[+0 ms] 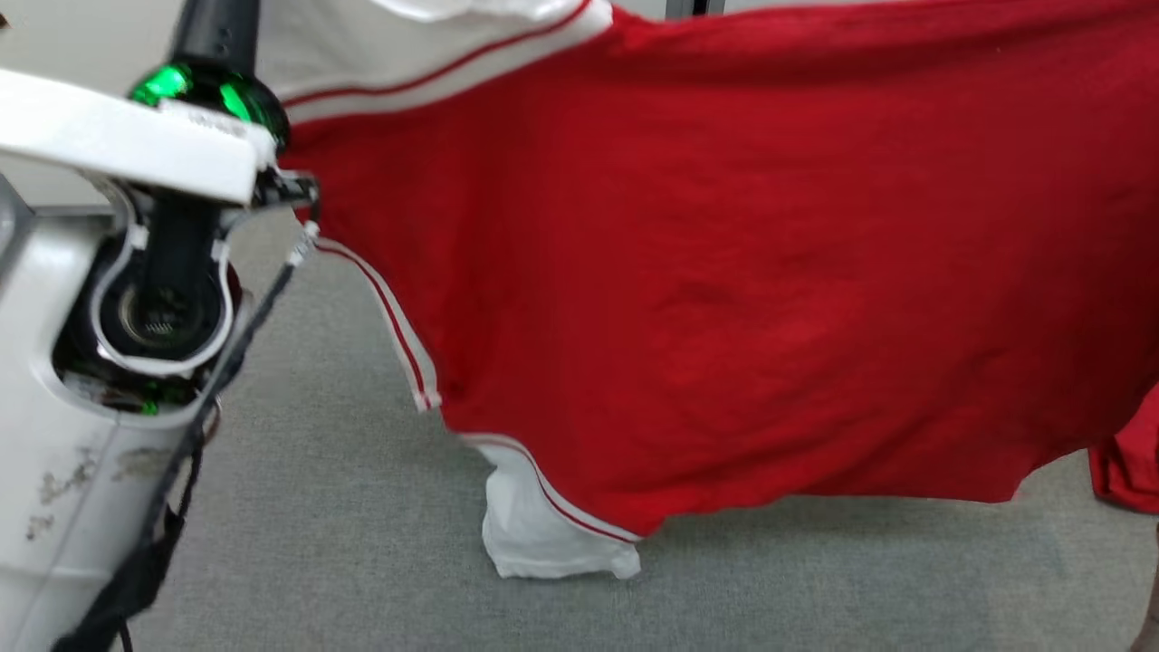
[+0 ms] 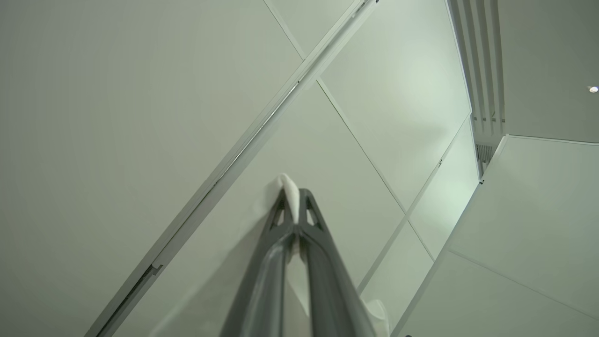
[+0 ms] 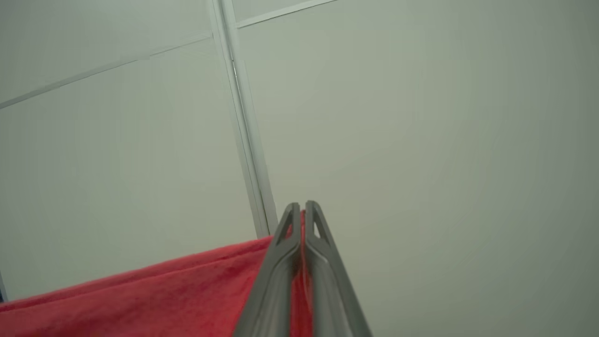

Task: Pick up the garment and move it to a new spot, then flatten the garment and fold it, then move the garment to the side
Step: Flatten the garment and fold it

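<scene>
The garment [image 1: 724,272], a red shirt with white striped-trim sleeves, hangs spread out in the air above the grey surface in the head view, one white sleeve [image 1: 543,534] dangling at its lower edge. In the left wrist view my left gripper [image 2: 294,194] points up at the ceiling, shut on a tuft of the garment's white cloth [image 2: 290,194]. My right gripper [image 3: 302,208] also points upward in the right wrist view, shut on the red fabric [image 3: 140,299], which drapes away to the left.
My left arm's pale forearm and wrist joint [image 1: 136,272], with a green light and a dark cable, fill the left of the head view. The grey surface [image 1: 362,543] lies below the hanging shirt. Ceiling panels [image 2: 140,93] are above.
</scene>
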`<state>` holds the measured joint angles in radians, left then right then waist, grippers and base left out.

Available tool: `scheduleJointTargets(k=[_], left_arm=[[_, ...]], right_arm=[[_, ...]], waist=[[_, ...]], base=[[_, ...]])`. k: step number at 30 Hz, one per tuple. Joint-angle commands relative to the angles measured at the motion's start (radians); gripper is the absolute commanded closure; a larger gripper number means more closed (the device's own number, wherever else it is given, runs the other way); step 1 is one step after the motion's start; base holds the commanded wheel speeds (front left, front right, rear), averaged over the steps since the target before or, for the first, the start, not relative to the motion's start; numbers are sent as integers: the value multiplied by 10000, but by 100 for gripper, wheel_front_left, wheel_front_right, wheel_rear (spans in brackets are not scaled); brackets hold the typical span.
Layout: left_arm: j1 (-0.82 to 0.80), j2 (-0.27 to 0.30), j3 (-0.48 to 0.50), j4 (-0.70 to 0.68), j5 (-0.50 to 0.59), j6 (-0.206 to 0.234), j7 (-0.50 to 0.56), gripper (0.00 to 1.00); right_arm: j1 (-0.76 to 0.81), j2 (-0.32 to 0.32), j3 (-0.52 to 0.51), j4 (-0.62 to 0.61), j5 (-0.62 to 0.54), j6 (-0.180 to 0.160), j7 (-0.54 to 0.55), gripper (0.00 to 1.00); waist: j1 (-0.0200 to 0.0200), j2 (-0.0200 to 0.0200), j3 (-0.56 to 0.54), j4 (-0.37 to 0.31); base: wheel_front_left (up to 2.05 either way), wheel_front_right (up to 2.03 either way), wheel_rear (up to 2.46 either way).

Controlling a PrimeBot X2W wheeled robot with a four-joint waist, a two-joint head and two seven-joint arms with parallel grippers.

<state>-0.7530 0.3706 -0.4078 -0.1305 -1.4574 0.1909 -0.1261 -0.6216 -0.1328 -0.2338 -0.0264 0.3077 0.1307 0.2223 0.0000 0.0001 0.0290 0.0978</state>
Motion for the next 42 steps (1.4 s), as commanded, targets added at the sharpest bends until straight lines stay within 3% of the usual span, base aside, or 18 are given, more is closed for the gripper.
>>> scheduleJointTargets(k=[1,6,10,11,14,20,24,29,36,42], left_arm=[[-593,99,146,168,-34,122,116,100],[-2845,79,256,1408,321,-77,428,100],[-5276,-284,132,3238,941,-288,360,100],[-6400,-350,85,4252,1362,-472,209,100],[-7833,-496,-120,5544,2012,-1034,-197,100],[-8974,-776,-307,7574,2847,-2157,-1121,100],[-8611,-956,-348,8438,3263,-2750,-1341,100],[-7830,-1099,-174,8926,3821,-3127,-1394,100],[-5576,-1159,-461,8764,5080,-3233,-1394,100],[-3294,-824,-918,8296,5772,-3218,-1396,100]], right_arm=[[-458,-2,-23,160,-231,0,207,100],[-2678,-112,198,1274,-587,0,284,100],[-4825,-292,106,2760,-931,-2,-201,100],[-5954,-397,192,3511,-1235,0,-642,100],[-7414,-503,189,4661,-1622,-5,-1694,100],[-8727,-550,416,6633,-1809,-3,-3604,100],[-8514,-614,732,7628,-1615,-3,-4321,100],[-7814,-766,895,8522,-1154,-3,-4717,100],[-6299,-828,1340,9493,-695,-3,-4868,100],[-4945,-855,1806,10006,-192,-3,-4887,100]], waist=[[0,-1,908,-140],[0,-1,2537,-215],[0,-1,3974,-55],[0,-1,4607,-49],[0,-1,5237,-2],[0,-1,5631,91],[0,-1,5687,196],[0,-1,5638,364],[0,-1,5097,537],[0,-1,4161,545]], base=[[0,0,0],[0,0,0],[0,0,0],[0,0,0],[0,0,0],[0,0,0],[0,0,0],[0,0,0],[0,0,0],[0,0,0]])
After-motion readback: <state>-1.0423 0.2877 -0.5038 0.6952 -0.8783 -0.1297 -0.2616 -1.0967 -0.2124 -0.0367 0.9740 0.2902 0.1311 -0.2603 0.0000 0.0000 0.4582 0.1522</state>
